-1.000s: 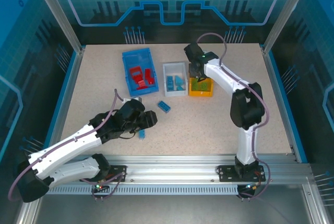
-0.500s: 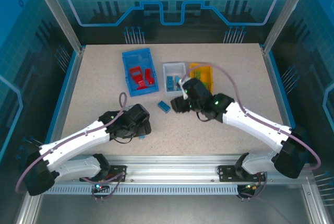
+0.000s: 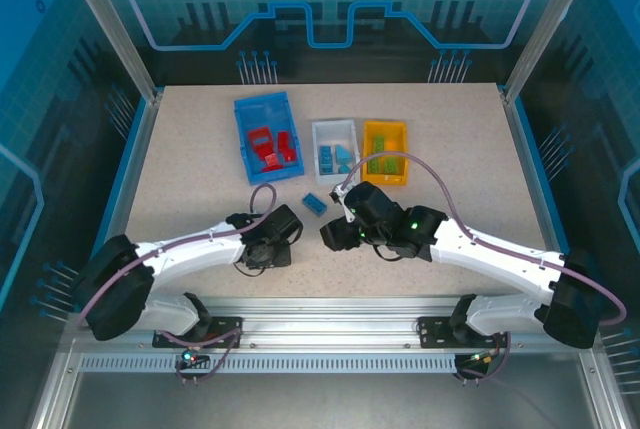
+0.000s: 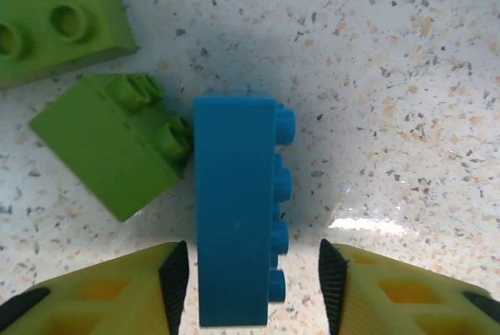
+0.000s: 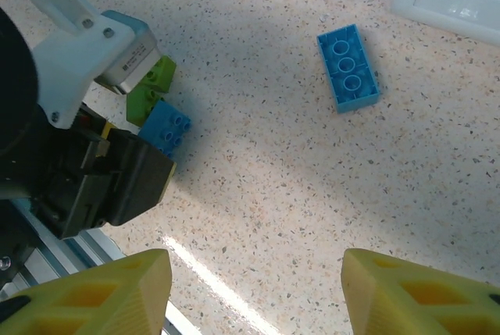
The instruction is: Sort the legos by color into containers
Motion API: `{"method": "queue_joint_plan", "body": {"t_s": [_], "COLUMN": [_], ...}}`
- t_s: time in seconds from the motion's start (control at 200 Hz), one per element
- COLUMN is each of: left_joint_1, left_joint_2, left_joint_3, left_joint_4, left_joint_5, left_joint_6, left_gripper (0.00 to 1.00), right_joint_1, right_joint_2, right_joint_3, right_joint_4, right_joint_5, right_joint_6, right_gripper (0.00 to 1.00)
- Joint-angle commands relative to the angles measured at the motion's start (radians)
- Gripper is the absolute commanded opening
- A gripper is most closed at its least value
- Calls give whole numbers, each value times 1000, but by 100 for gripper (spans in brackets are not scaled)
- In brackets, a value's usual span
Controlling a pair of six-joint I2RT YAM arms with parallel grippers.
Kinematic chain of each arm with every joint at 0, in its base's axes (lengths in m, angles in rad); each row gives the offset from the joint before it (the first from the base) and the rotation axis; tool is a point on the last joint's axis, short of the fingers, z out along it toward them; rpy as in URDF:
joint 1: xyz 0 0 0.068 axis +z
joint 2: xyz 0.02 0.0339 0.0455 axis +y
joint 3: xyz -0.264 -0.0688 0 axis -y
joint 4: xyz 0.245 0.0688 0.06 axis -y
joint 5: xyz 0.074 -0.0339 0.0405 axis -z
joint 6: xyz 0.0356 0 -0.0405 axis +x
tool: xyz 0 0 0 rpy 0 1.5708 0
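Left jaws: about half spread and low over the bench (image 3: 180,179). They straddle a long blue brick (image 4: 234,218) without clamping it. The left finger (image 4: 94,296) sits just beside its flat face, and the right pad stands clear of the studs.
Long blue brick: on its side at the near middle of the bench, studs facing 3 o'clock in the left wrist view. It is well apart from the bins at 12 o'clock.
Small green brick (image 4: 109,144): touches the long blue brick at its 10 o'clock. A bigger green brick (image 4: 55,23) lies at 11 o'clock.
Risk, left side: a closing pad meets rounded studs, so the brick may twist or squirt free. The left finger may also shove or snag the small green brick.
Blue bin (image 3: 242,139): holds red bricks (image 3: 268,149). A blue brick dropped here to match the bin's colour would be a mis-sort.
Loose blue brick (image 3: 314,204): flat, studs down, at 6 o'clock of the white bin.
White bin (image 3: 335,123): holds blue bricks (image 3: 335,157). Both arms probably need it, so they may crowd each other there.
Right jaws: spread wide and holding nothing, near the left jaws at their 3 o'clock.
Risk, right side: with the arms this near, a reach for the loose blue brick may clip the left wrist.
Orange-yellow bin (image 3: 385,125): holds green bricks (image 3: 385,164), at 3 o'clock of the white bin.
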Motion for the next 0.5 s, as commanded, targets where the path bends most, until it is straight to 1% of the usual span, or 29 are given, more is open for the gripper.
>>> {"method": "queue_joint_plan", "body": {"t_s": [0.0, 0.06, 0.235, 0.355, 0.495], "left_joint_1": [6, 6, 3, -14, -27], "left_joint_2": [24, 35, 36, 0, -26], "left_joint_3": [-24, -22, -10, 42, 195], "left_joint_4": [53, 61, 61, 23, -54], "left_joint_5": [2, 0, -15, -35, -39], "left_joint_6": [27, 30, 46, 55, 91], "left_gripper": [47, 43, 23, 16, 15], "right_joint_1": [15, 16, 14, 10, -27], "right_joint_2": [-18, -18, -24, -46, -92], "right_joint_3": [22, 22, 20, 27, 50], "right_joint_4": [9, 7, 3, -7, -6], "right_joint_5": [10, 17, 27, 54, 77], "right_joint_6": [20, 21, 25, 22, 19], "right_gripper": [60, 60, 59, 57, 55]}}
